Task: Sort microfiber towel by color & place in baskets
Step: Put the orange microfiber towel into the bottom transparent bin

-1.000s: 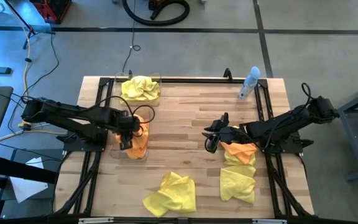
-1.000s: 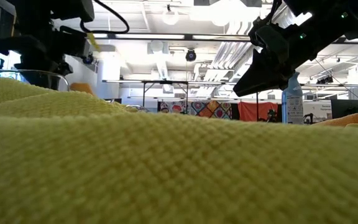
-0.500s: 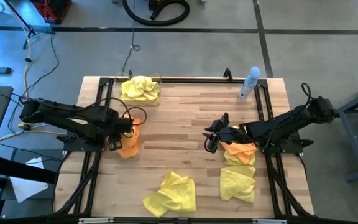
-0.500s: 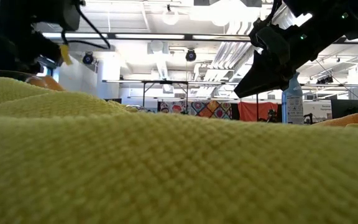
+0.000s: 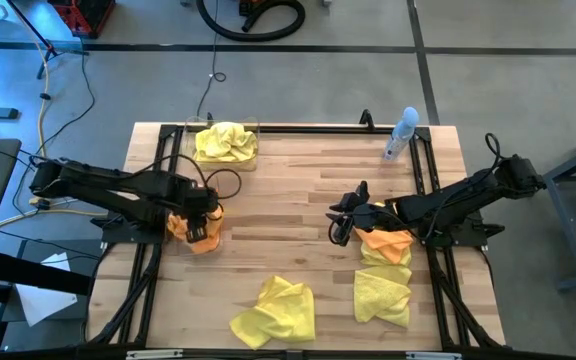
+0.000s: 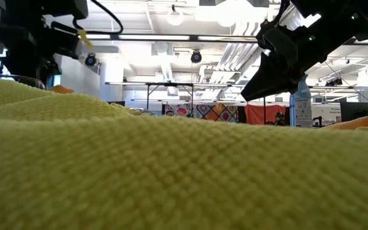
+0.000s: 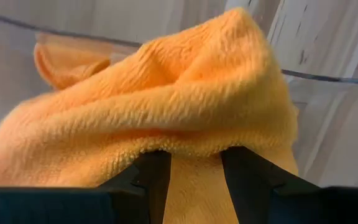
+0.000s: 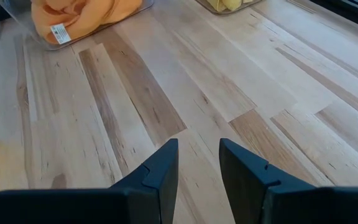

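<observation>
My left gripper [image 5: 197, 230] is down in the near clear basket [image 5: 219, 214] at the table's left, shut on an orange towel [image 7: 166, 106] that bulges over its fingertips. The far basket [image 5: 252, 160] holds yellow towels [image 5: 226, 142]. My right gripper [image 5: 340, 228] hovers open above bare wood at mid-table, touching nothing. Beside it, another orange towel [image 5: 386, 245] lies on the table under the right arm. A yellow towel [image 5: 381, 295] lies nearer, and another yellow towel [image 5: 273, 310] sits by the near edge. My left gripper pinches a fold of the orange towel [image 7: 194, 186] between its two fingers, coming from above. The cloth fills the gap between the fingers [image 7: 151, 180] and swells past their ends. The towel's bulk rests inside the basket, whose clear wall [image 7: 328, 78] shows behind it.
A clear spray bottle [image 5: 400, 135] stands near the far right corner. Black rails [image 5: 298, 128] run along the table's far edge and sides. Bare wood lies between the two arms. In the low view a yellow towel [image 6: 171, 179] fills the foreground.
My left gripper swung toward the table's left edge, then came partly back, ending a little left of and nearer than where it began. The orange towel shifted with it inside the basket. The right arm kept still.
</observation>
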Available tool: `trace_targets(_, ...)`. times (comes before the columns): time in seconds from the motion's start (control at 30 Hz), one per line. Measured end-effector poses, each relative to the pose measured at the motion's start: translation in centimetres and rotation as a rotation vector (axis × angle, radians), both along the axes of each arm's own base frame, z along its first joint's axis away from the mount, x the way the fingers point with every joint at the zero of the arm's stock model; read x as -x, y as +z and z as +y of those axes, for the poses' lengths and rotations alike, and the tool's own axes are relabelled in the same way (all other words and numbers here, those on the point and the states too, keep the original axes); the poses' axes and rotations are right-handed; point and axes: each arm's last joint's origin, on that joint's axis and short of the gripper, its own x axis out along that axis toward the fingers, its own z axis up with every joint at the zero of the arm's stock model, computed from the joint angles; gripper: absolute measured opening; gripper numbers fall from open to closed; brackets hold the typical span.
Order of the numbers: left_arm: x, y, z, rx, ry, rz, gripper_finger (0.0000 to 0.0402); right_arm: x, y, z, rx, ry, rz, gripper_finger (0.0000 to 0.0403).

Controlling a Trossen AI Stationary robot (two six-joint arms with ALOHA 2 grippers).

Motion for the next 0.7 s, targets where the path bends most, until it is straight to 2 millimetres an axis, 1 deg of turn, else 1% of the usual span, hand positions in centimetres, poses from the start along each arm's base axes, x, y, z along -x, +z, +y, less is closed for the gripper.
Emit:
trace_targets(0.2, -1.4, -2.1, -0.1, 0.011, -0.039, 0.055, 0.0131, 0.0, 0.0, 0.0, 0.000, 0.000, 0.000, 0.0110)
trace_targets(0.4, -2.2, -3.3, -0.1, 0.008, -0.057, 0.129, 0.0131, 0.0, 0.0, 0.0, 0.000, 0.000, 0.000, 0.0110)
trace_targets(0.53, -2.5, -2.7, -0.1, 0.006, -0.072, 0.132, 0.0131, 0.0, 0.0, 0.0, 0.003, 0.002, -0.001, 0.0110)
trace_targets(0.7, -2.5, -0.2, 0.0, -0.020, -0.068, 0.129, 0.0131, 0.0, 0.0, 0.0, 0.002, 0.002, -0.002, 0.0110)
